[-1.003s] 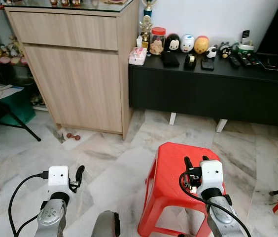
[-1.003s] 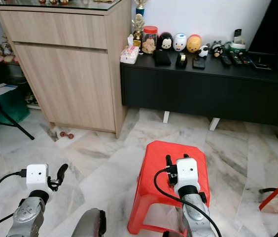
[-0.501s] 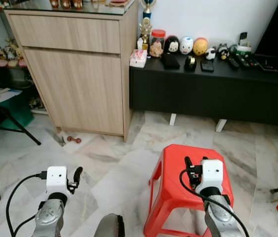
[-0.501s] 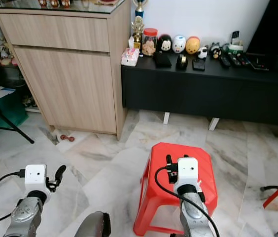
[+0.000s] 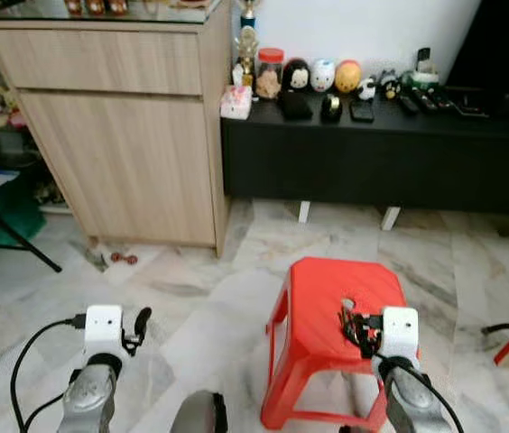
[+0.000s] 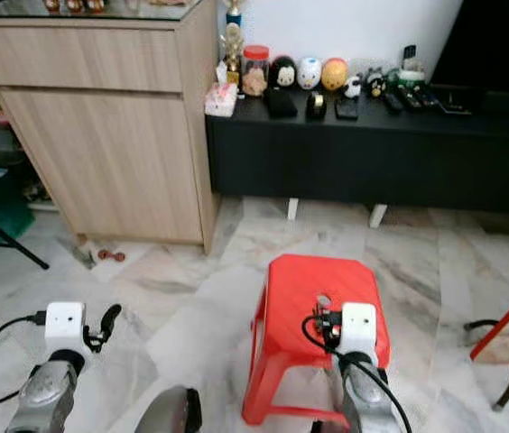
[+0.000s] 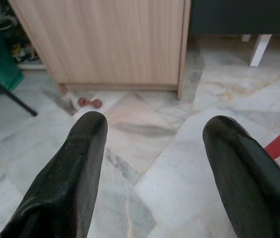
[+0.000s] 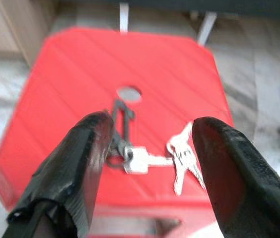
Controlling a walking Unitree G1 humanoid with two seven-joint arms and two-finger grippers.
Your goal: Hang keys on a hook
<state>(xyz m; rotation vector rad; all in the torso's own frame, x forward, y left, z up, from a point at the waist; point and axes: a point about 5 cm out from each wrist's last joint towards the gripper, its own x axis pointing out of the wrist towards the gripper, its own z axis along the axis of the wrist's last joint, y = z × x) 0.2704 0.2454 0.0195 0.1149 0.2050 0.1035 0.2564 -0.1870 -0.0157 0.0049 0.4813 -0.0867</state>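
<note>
Right end effector [image 8: 147, 148] hovers over red stool [image 5: 327, 298], fingers apart around keys [image 8: 152, 158] lying on the seat near its hole. Left end effector [image 7: 152, 148] spread open, idle above marble floor [image 7: 145, 148].

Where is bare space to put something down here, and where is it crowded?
Bare: the marble floor between the wooden cabinet and the red stool. The stool top holds keys between the open right gripper fingers. Crowded: the black console top, lined with figurines and remotes.
</note>
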